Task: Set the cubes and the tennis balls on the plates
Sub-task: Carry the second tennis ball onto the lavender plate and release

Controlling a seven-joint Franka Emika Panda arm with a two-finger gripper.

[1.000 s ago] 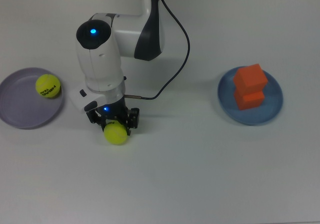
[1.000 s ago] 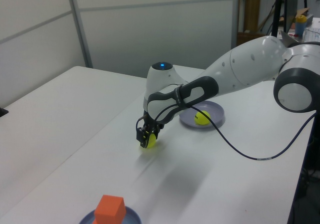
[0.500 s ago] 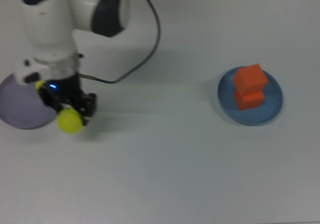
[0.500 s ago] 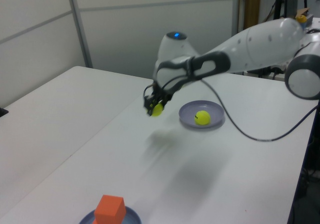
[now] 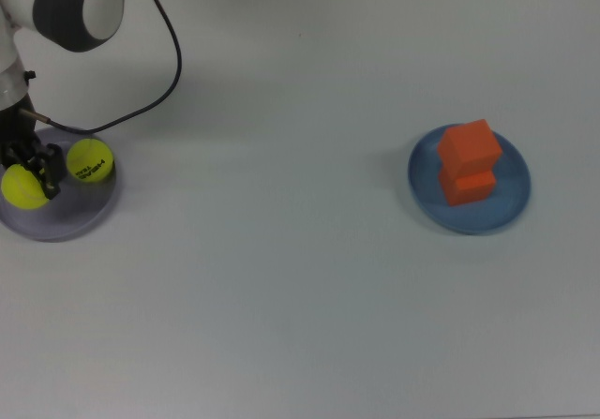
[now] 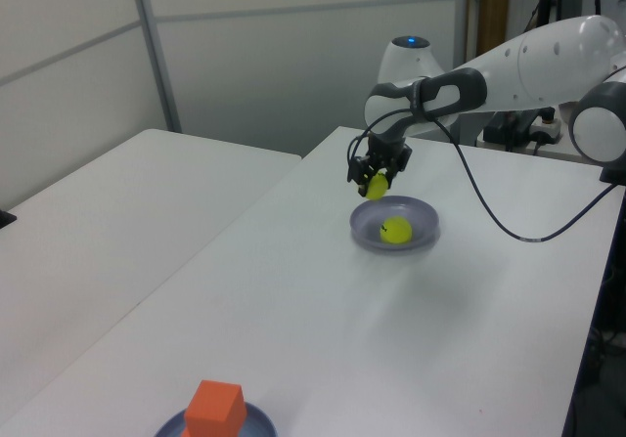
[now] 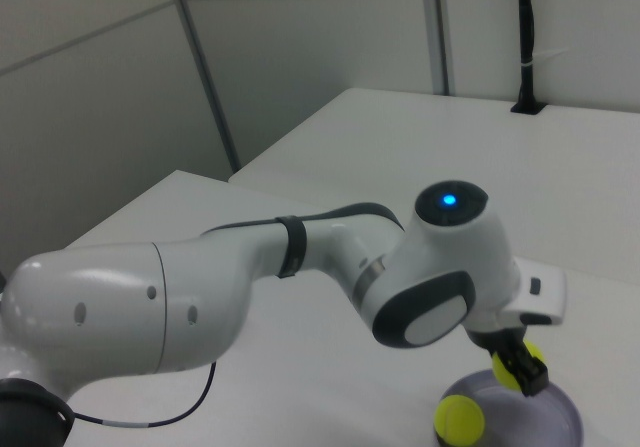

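My gripper (image 5: pixel 21 181) (image 6: pixel 376 181) (image 7: pixel 518 365) is shut on a yellow-green tennis ball (image 5: pixel 21 188) (image 6: pixel 377 187) (image 7: pixel 512 363), held just above the lavender plate (image 5: pixel 75 217) (image 6: pixel 423 232) (image 7: pixel 560 417) at the top view's left edge. A second tennis ball (image 5: pixel 90 160) (image 6: pixel 395 230) (image 7: pixel 459 419) lies on that plate beside the held one. Two orange cubes (image 5: pixel 469 161) are stacked on the blue plate (image 5: pixel 511 208) at the top view's right. In the left view only the top cube (image 6: pixel 214 410) and a sliver of the blue plate (image 6: pixel 256 419) show at the bottom edge.
The arm's black cable (image 5: pixel 159 72) trails over the white table (image 5: pixel 281 278) from the plate toward the top view's upper edge. The arm body (image 7: pixel 250 277) fills the right view's middle. Wall panels (image 6: pixel 245 56) stand behind the table.
The gripper has carried the tennis ball to the top view's left, from the bare table to above the lavender plate, and the arm has swung out of most of the top view.
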